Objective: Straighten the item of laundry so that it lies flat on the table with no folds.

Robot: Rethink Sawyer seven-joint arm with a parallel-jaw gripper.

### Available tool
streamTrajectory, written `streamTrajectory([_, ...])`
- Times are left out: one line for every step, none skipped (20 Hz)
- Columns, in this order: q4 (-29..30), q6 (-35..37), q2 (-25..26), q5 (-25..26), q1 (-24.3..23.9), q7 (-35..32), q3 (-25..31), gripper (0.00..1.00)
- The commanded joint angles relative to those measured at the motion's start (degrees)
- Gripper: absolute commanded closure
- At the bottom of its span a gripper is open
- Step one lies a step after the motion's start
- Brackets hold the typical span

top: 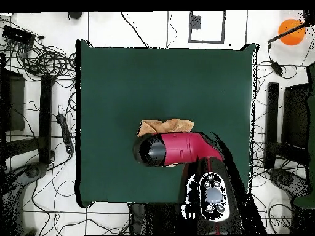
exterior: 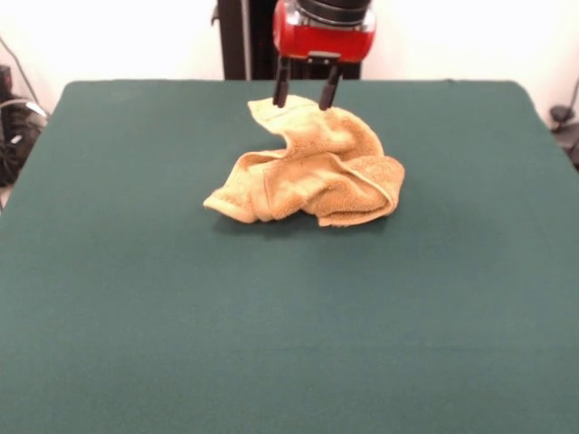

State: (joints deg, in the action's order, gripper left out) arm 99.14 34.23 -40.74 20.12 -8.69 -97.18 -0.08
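We are looking at the wide dark green cloth-topped surface [exterior: 136,316], where the crumpled golden-orange terry towel [exterior: 312,172] is lying in a heap, nearer the far edge than the near one and roughly midway between the side edges. Our red-and-black gripper [exterior: 306,98] is hanging spread and empty, its tips above the towel, not yet at its far raised corner. We judge the grasping step is starting: next calls for pinching that corner and dragging it outward.
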Motion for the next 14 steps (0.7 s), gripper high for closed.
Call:
streamTrajectory([-1.4, 2.1, 2.8, -3.3, 2.5, -11.8, 0.2, 0.00])
streamTrajectory([-1.4, 2.0, 2.8, -3.4, 2.6, -11.8, 0.2, 0.00])
streamTrajectory([-1.5, 1.9, 3.0, -3.4, 2.8, -11.8, 0.0, 0.00])
streamTrajectory([-1.4, 1.7, 3.0, -3.4, 2.8, -11.7, 0.0, 0.00])
streamTrajectory([-0.9, 1.1, 2.9, -3.5, 2.6, -11.6, 0.0, 0.00])
streamTrajectory([-0.7, 0.6, 2.9, -3.3, 2.4, -11.3, 0.1, 0.00])
streamTrajectory([-0.3, 0.0, 2.9, -3.3, 2.1, -10.9, 0.2, 0.00])
streamTrajectory([0.0, -0.5, 2.8, -3.1, 1.6, -10.4, 0.4, 0.00])
streamTrajectory([0.4, -1.0, 2.6, -2.8, 1.2, -9.8, 0.5, 0.00])
streamTrajectory([0.9, -1.6, 2.4, -2.4, 0.6, -9.1, 0.7, 0.00])
streamTrajectory([1.6, -2.3, 2.1, -2.1, -0.1, -8.3, 0.9, 0.00])
streamTrajectory([2.0, -2.6, 1.8, -1.8, -0.6, -7.6, 1.1, 0.00])
streamTrajectory([2.4, -2.7, 1.5, -1.6, -1.1, -7.1, 1.2, 0.00])
streamTrajectory([2.7, -3.0, 1.4, -1.3, -1.3, -6.8, 1.2, 0.00])
